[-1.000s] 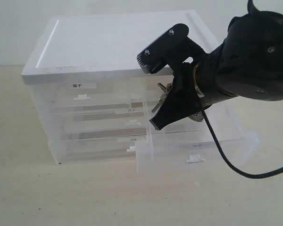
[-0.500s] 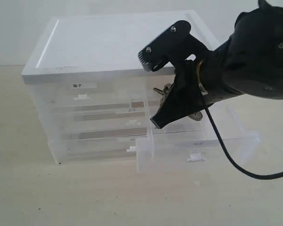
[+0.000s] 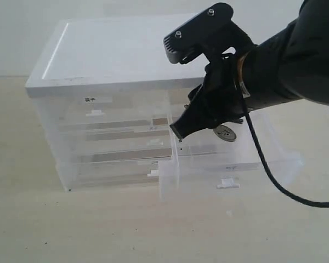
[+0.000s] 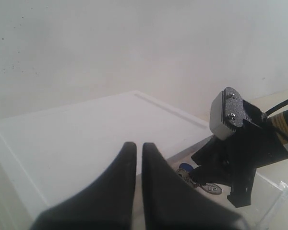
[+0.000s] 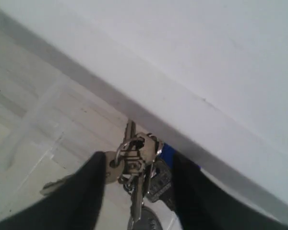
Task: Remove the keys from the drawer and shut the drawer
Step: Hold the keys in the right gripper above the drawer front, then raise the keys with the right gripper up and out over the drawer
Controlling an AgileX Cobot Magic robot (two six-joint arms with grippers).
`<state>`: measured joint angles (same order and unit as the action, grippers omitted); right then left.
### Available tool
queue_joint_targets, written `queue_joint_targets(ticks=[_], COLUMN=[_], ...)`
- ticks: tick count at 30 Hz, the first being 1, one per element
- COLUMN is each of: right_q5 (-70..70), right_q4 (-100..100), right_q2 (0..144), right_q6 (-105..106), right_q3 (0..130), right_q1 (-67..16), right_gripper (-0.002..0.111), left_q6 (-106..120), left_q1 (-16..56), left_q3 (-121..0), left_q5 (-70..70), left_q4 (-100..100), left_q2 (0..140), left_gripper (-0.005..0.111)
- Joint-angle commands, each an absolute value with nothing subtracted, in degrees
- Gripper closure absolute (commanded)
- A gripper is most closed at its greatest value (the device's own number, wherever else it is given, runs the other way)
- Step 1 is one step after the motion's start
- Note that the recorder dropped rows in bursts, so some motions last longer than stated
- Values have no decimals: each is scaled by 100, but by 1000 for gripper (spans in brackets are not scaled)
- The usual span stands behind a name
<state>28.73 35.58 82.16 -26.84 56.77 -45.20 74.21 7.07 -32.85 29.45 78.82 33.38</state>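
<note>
Keys (image 5: 137,165): between right gripper (image 5: 139,177) fingers, above the open drawer (image 3: 230,167); grip cannot be told. Left gripper (image 4: 136,147): clenched, empty.

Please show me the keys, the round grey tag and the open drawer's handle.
keys (image 5: 134,165), right wrist view, middle of the bunch
round grey tag (image 3: 225,133), exterior view, its face
drawer handle (image 3: 227,184), exterior view, white tab

Translucent white-topped cabinet (image 3: 115,60) stands on pale table (image 3: 71,230); a label (image 3: 89,99) marks its front.
</note>
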Motion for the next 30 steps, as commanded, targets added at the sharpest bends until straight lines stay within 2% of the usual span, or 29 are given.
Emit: queue_joint_targets(ticks=[1, 5, 9, 13, 15, 17, 20, 30], right_q5=[2786, 2754, 2627, 2632, 2671, 2811, 3040, 3004], right_q4=[3512, 3512, 3744, 3917, 3917, 3917, 3931, 3918], right_q2=[8244, 8501, 8740, 8762, 8762, 8762, 8762, 8397], right_q6=[-2723, -2802, -3032, -3179, -3179, -3159, -2917, -2888], right_q3=[5669, 5669, 5669, 5669, 5669, 5669, 5669, 5669], right_q1=[-4533, -4522, -4522, -4522, -4522, -4522, -4522, -4522], right_gripper=[40, 50, 48, 55, 64, 79, 109, 108], left_q6=[7371, 7371, 7371, 7371, 7371, 7371, 7371, 7371], left_q1=[739, 739, 739, 739, 739, 739, 739, 739], left_q3=[-3256, -3256, -3256, -3256, -3256, -3256, -3256, -3256], left_q5=[3017, 3017, 3004, 3004, 3004, 3015, 3015, 3015], left_q4=[7907, 7907, 7896, 7896, 7937, 7936, 7936, 7936], left_q2=[3312, 3312, 3312, 3312, 3312, 3312, 3312, 3312], left_gripper=[102, 102, 102, 102, 102, 102, 102, 102])
